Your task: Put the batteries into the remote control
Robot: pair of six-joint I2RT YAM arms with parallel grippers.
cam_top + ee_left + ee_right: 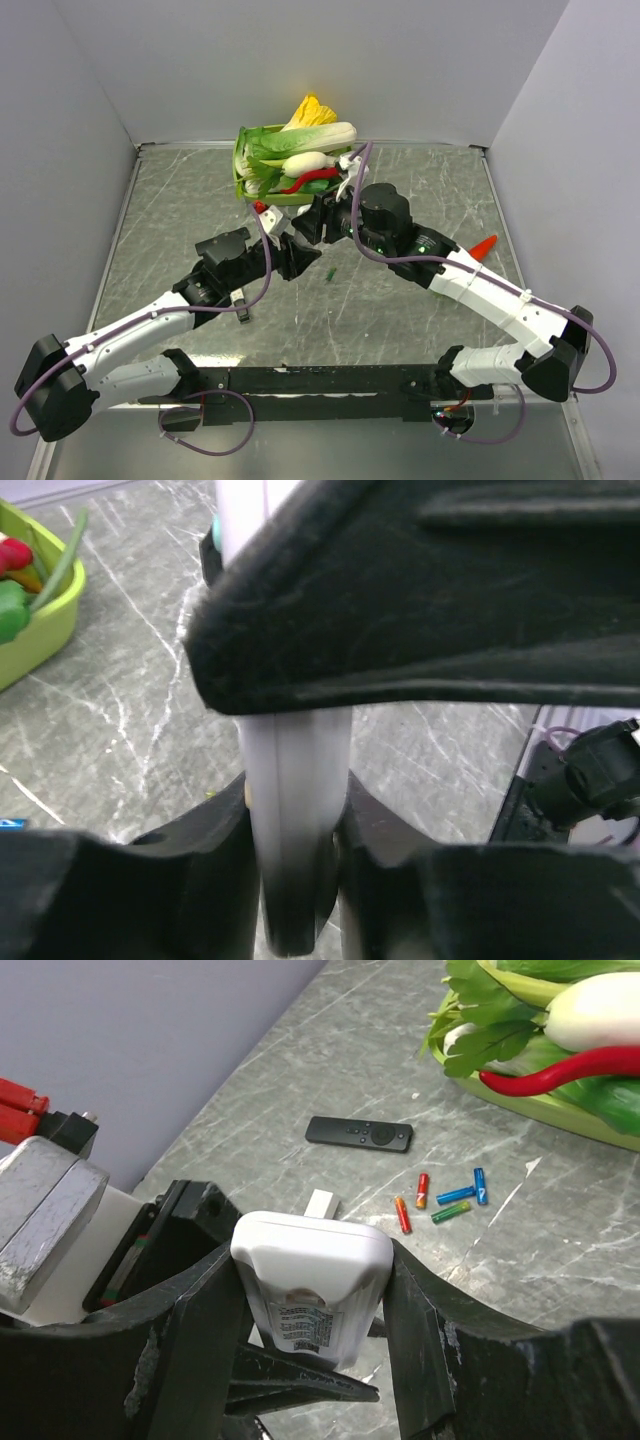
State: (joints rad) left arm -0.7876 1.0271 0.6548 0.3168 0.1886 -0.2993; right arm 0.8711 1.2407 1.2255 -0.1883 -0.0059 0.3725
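Right gripper (312, 1295): black fingers (205, 1320) pressed against both sides of the white remote.
White remote (310, 1255): held end-on to the camera, with a printed label on its near face.
Batteries (455, 1195): five lying loose on the table (560, 1250) beyond the held remote: two red-orange, two blue, one green, close together.
Black remote (358, 1133): flat on the table, buttons up, just beyond the batteries.
Tray (540, 1110): pale green rim at top right, holding leafy greens (480, 1015), a white vegetable (595, 1015) and a long red chilli (560, 1068).
Below the held remote: a black pointed part (300, 1385), perhaps another finger; too cropped to tell.
Left edge: a grey metal block (40, 1215) with red pieces above it.
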